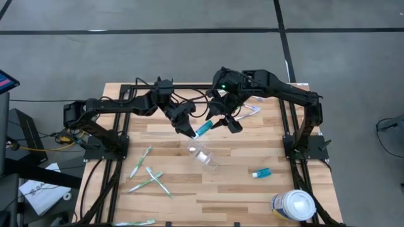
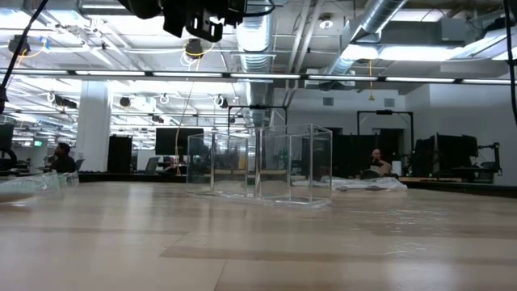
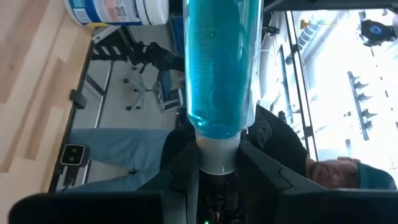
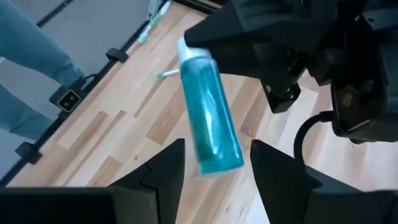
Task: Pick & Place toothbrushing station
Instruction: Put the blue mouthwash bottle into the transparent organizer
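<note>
Toothpaste tube (image 1: 203, 130) clamped in left gripper (image 1: 189, 130), right gripper (image 1: 222, 121) agape beside; toothbrushing station (image 1: 203, 153) empty.

Light wood-plank table (image 1: 240, 195) w/ black frame rails along both sides. Lying on it: clear plastic holder (image 1: 203, 154) approx. centre; green/white toothbrushes (image 1: 150, 179) scattered on the left arm's side, one more at the near edge; small teal tube (image 1: 260, 172) on the right arm's side; white-lidded round tub (image 1: 294, 205) in the near corner, same side.
</note>
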Controlling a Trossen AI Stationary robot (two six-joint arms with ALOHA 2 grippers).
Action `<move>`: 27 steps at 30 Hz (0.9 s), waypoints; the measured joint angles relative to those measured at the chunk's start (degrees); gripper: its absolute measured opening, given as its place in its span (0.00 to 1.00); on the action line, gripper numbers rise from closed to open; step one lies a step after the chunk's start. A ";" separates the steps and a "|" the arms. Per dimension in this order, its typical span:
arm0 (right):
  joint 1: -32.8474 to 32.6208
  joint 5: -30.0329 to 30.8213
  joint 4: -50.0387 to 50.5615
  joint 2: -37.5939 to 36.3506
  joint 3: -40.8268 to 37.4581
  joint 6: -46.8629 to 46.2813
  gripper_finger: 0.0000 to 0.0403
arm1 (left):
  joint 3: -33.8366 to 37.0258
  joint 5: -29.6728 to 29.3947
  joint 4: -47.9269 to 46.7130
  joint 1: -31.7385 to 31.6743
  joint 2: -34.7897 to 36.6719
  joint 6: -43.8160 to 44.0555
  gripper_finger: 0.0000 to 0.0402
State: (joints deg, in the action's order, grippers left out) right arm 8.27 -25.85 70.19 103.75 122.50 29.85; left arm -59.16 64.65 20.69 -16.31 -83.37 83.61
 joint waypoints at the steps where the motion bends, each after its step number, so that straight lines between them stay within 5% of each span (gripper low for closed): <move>1: -0.02 -0.62 -0.43 0.50 0.05 -0.48 0.43 | 0.00 0.06 0.08 0.13 0.00 -0.07 0.19; 27: 1.41 -9.12 1.15 4.13 6.25 -5.22 0.38 | -0.52 0.28 0.85 0.50 0.00 -2.73 0.19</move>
State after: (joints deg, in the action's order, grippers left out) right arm 9.67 -34.96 71.34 107.87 128.75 24.63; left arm -59.68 64.93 21.54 -15.81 -83.37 80.88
